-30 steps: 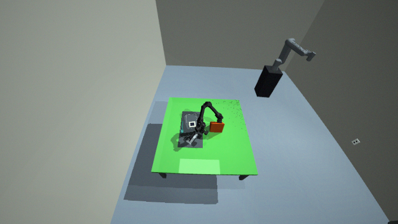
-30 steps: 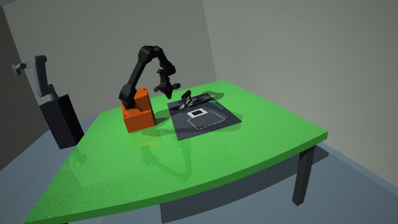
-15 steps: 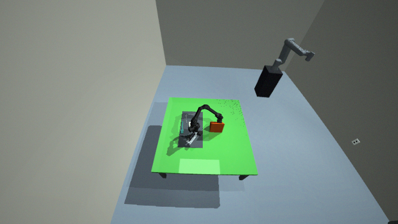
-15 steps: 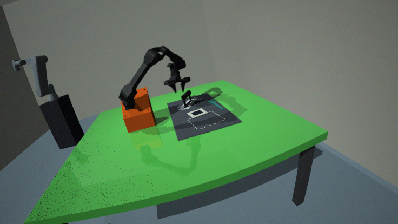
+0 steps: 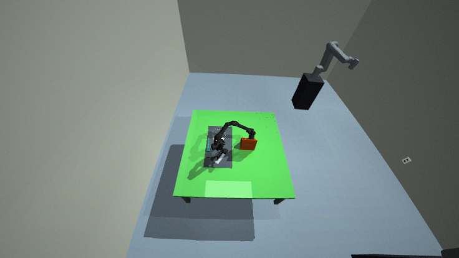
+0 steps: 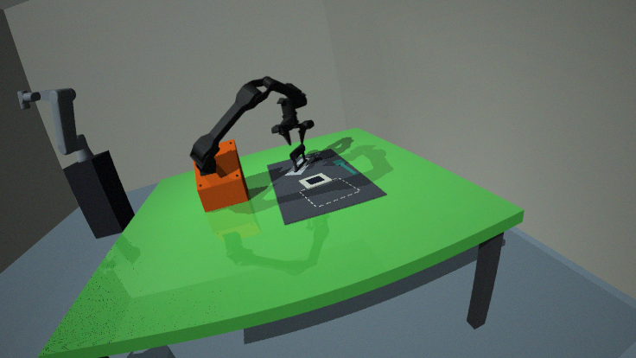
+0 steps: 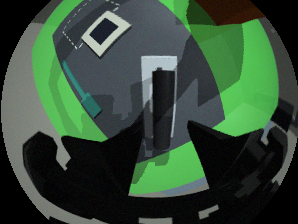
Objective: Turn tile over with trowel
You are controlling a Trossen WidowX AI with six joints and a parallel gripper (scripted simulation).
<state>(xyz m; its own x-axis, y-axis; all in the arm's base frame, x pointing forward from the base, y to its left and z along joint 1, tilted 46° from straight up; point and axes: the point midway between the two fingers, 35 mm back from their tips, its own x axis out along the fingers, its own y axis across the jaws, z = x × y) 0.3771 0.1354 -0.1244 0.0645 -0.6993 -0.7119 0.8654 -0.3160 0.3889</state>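
The trowel [image 5: 220, 157] [image 6: 297, 152] [image 7: 163, 110], a pale flat blade with a raised black handle, rests on the dark mat [image 5: 227, 163] [image 6: 289, 214]. My gripper [image 6: 295, 142] [image 7: 165, 124] is open and empty just above the handle, pointing down. In the wrist view the handle appears between the two fingers. The tile [image 6: 314, 180] [image 7: 106, 31] lies flat, a cream square with a dark square mark facing up. It lies at the near edge of the dashed outline [image 6: 338, 198] [image 7: 70, 40], mostly outside it. In the top view the arm largely hides the tile.
A teal tool [image 5: 208, 144] [image 6: 346, 167] [image 7: 91, 106] lies along the mat's far edge from the base. The orange base block [image 5: 248, 144] [image 6: 225, 195] stands on the green table [image 5: 266, 179] [image 6: 422, 209] beside the mat. A grey arm on a black pedestal [image 5: 307, 91] [image 6: 95, 195] stands away from the table.
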